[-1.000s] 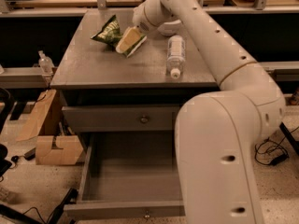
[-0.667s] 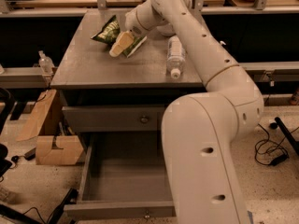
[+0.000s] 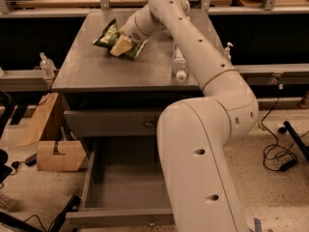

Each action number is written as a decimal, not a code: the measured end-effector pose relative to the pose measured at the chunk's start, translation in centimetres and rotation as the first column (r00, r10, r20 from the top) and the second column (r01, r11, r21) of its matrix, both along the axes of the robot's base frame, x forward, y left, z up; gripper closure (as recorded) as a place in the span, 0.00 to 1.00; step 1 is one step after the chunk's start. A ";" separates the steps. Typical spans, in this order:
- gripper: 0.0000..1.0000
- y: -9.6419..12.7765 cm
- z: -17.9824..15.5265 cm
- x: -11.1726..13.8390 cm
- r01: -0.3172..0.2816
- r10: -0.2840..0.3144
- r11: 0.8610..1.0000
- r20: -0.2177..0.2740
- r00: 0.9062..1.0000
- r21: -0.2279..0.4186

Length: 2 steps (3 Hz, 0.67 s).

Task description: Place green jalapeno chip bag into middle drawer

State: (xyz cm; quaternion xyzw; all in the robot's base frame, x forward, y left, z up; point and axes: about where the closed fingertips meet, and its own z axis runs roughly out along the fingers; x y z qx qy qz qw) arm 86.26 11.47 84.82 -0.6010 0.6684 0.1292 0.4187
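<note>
The green jalapeno chip bag lies crinkled on the grey cabinet top, toward its back left. My gripper reaches over the bag from the right, its pale fingers lying on top of the bag's right part. The middle drawer stands pulled out below, its deep tray open to view, with a small knob on its front. My large white arm covers the drawer's right side.
A clear bottle lies on the cabinet top right of the bag. The upper drawer front is shut. A cardboard box sits on the floor at left. A spray bottle stands on the left ledge. Cables lie on the floor at right.
My gripper has moved left across the cabinet top and now lies over the chip bag. The bag has shifted slightly; the bottle stays in place.
</note>
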 end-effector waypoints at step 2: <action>0.94 0.7 -0.8 -0.1 -0.009 0.009 1.000 -0.010 1.000 -0.003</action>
